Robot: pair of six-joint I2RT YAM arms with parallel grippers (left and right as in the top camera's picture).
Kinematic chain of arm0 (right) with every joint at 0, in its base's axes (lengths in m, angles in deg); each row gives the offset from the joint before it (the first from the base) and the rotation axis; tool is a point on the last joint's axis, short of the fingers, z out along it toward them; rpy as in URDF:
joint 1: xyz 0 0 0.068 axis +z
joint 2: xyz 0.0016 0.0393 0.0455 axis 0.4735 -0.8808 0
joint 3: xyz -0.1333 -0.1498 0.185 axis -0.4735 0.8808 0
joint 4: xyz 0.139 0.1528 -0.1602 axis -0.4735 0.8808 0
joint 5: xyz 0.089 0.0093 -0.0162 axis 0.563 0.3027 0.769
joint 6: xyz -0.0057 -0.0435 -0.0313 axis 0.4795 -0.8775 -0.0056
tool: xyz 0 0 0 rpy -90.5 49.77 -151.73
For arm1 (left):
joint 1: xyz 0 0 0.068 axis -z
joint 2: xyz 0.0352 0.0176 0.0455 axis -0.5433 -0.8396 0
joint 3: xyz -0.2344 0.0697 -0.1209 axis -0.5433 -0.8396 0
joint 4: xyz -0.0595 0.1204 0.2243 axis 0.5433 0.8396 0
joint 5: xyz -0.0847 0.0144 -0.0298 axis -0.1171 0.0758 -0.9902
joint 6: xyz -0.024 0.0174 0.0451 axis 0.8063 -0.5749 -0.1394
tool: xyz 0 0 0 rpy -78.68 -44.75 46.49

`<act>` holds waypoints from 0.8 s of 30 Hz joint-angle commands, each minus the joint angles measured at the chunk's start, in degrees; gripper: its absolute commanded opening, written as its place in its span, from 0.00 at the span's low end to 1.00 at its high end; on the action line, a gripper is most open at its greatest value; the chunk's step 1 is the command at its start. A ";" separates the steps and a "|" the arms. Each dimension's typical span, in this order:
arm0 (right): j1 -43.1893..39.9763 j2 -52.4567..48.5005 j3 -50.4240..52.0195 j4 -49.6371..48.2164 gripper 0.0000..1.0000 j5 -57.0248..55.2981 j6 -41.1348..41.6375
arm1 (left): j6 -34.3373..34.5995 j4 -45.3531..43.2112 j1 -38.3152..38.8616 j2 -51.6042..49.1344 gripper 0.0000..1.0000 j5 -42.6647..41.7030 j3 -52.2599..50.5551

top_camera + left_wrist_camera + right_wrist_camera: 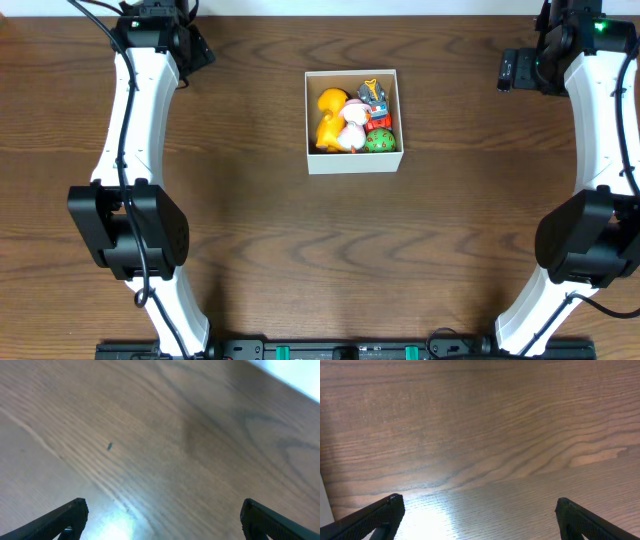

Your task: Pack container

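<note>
White and crowded with toys [330,118], the container [352,163] could be knocked should the empty, wide-open left hand [162,520] or right hand [480,517] be swung inward.

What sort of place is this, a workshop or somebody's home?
Most likely a robotics lab test bench, not a home. Two white-and-black robot arms, the left arm and the right arm, are mounted at a wooden table, with a small white container of toys between them.
</note>
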 commanded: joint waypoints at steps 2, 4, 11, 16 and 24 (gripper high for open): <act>-0.26 0.26 -0.98 0.07 0.99 -0.37 0.98 | 0.92 2.36 -0.09 6.97 0.98 0.92 0.70; -0.26 0.26 -0.98 0.07 0.99 -0.37 0.98 | 0.92 4.46 0.04 11.37 0.98 0.92 0.70; -0.26 0.26 -0.98 0.04 0.99 -0.37 0.98 | 0.94 11.82 1.05 28.94 0.98 0.87 0.70; -0.26 0.26 -0.98 0.07 0.99 -0.37 0.98 | 0.92 14.97 1.05 39.78 0.98 0.90 0.70; -0.26 0.26 -0.98 0.04 0.99 -0.37 0.98 | 1.81 16.94 1.05 56.22 0.98 0.90 -8.76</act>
